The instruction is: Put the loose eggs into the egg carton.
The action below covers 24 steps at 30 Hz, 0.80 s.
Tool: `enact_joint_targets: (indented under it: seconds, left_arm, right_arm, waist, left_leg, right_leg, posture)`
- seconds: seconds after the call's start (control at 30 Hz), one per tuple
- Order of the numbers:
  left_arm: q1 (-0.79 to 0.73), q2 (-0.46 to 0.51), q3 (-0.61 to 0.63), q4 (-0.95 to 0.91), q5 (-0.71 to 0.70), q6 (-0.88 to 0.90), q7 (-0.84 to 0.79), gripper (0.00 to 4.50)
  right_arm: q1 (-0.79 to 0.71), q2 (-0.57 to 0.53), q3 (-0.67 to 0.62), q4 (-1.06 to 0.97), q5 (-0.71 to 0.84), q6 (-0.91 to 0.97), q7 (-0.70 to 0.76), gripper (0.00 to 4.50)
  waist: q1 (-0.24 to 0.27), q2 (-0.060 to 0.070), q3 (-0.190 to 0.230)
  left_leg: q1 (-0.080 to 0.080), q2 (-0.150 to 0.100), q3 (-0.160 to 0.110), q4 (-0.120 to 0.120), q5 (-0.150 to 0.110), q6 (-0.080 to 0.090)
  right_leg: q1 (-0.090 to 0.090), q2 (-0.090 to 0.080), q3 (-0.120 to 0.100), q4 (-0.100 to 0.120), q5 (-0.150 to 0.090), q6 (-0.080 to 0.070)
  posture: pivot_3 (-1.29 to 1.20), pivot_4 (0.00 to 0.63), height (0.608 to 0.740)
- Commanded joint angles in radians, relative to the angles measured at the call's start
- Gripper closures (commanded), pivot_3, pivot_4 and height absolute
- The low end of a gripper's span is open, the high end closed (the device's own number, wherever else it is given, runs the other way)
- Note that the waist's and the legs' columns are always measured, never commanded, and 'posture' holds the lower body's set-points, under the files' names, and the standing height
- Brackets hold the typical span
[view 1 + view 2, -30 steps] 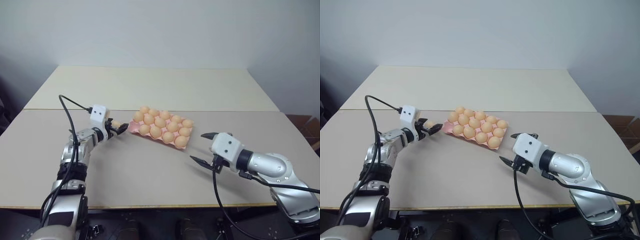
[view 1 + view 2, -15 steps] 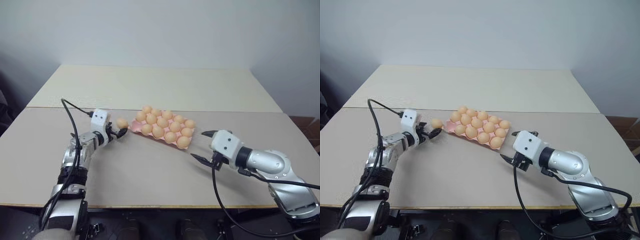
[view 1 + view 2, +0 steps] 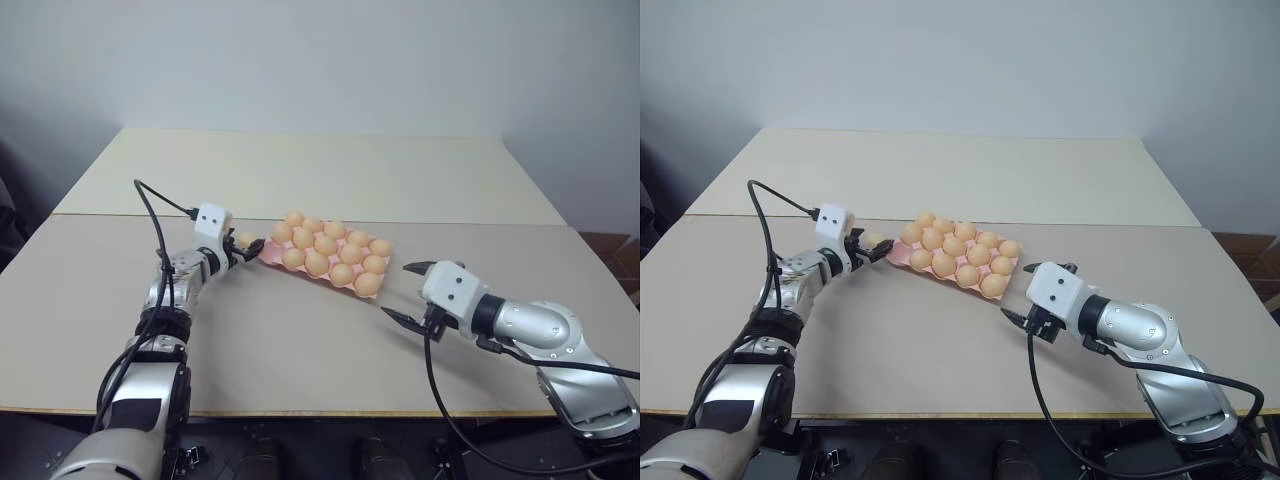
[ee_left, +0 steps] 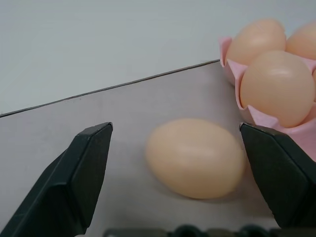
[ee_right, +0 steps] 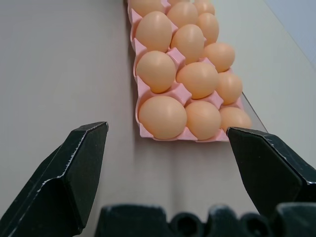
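Observation:
One loose egg (image 4: 195,158), pale orange-tan, lies on the table just off the left end of the egg carton (image 3: 325,278). The carton is a pink tray whose visible cups hold eggs (image 5: 159,116), except an empty one at the left end. My left gripper (image 3: 243,246) is open, with one black finger on each side of the loose egg and a gap only to the left one in the left wrist view. My right gripper (image 3: 398,292) is open above the table off the carton's near right corner, pointing toward it, with nothing between its fingers (image 5: 64,173).
The carton sits near the middle of a beige table (image 3: 300,340), close to the seam (image 3: 480,224) with a second table behind. The near edge (image 3: 330,412) runs below both arms. A black cable (image 3: 150,200) loops over my left forearm.
My left arm has reached forward and to the right, bringing its open fingers and the loose egg closer to the carton's left end. The right arm has stayed still.

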Motion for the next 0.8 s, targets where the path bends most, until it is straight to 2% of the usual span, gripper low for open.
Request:
enact_joint_targets:
  seconds: [0.03,0.2,0.3,0.43,0.47,0.63,0.8]
  left_arm:
    - [-0.053,-0.007,-0.003,0.068,0.011,-0.019,0.001,0.01]
    - [-0.079,-0.014,-0.012,0.13,0.028,-0.028,0.015,0.01]
    - [-0.085,-0.017,-0.006,0.148,0.028,-0.06,0.011,0.56]
    - [-0.095,-0.016,0.001,0.168,0.023,-0.068,-0.01,1.83]
    - [-0.098,-0.016,-0.001,0.169,0.026,-0.068,-0.006,2.03]
    - [-0.106,-0.007,-0.014,0.157,0.044,-0.057,0.011,2.12]
    - [-0.074,0.02,0.003,0.059,0.022,-0.034,-0.014,2.12]
  right_arm:
    - [0.001,-0.004,-0.031,-0.033,-0.003,-0.013,-0.008,0.0]
    - [0.007,-0.006,-0.036,-0.04,-0.002,-0.009,-0.009,0.0]
    - [0.01,-0.007,-0.038,-0.042,-0.003,-0.008,-0.009,0.0]
    - [0.012,-0.009,-0.039,-0.04,-0.005,-0.008,-0.009,0.0]
    - [0.009,-0.009,-0.039,-0.04,-0.004,-0.006,-0.009,0.0]
    - [0.003,-0.013,-0.042,-0.039,-0.004,-0.003,-0.006,0.0]
    - [0.012,-0.015,-0.044,-0.041,-0.007,-0.006,-0.008,0.0]
  waist:
    - [0.0,0.0,0.0]
    - [0.0,0.0,0.0]
    - [-0.001,0.0,0.0]
    - [-0.002,0.0,0.0]
    - [-0.003,0.0,0.0]
    - [-0.002,0.0,0.0]
    - [-0.004,0.0,0.0]
  left_leg:
    - [0.0,0.0,0.0,0.0,0.0,0.0]
    - [0.0,0.0,0.0,0.0,0.0,0.0]
    - [0.0,0.0,0.0,0.0,0.0,0.0]
    - [0.0,0.0,0.0,0.0,0.0,0.0]
    - [0.0,0.0,0.0,0.0,0.0,0.0]
    - [0.0,0.0,0.0,0.0,0.0,0.0]
    - [0.0,0.0,0.0,0.0,0.0,0.0]
  right_leg:
    - [0.0,0.0,0.0,0.0,0.0,0.0]
    - [0.0,0.0,0.0,0.0,0.0,0.0]
    - [0.0,0.0,0.0,0.0,0.0,0.0]
    - [0.0,0.0,0.0,0.0,0.0,0.0]
    - [0.0,0.0,0.0,0.0,0.0,0.0]
    - [0.0,0.0,0.0,0.0,0.0,0.0]
    - [0.0,0.0,0.0,0.0,0.0,0.0]
  posture:
    - [0.0,0.15,0.74]
    - [0.0,0.15,0.74]
    - [0.0,0.15,0.74]
    - [0.0,0.15,0.74]
    - [0.0,0.15,0.74]
    - [0.0,0.15,0.74]
    - [0.0,0.15,0.74]
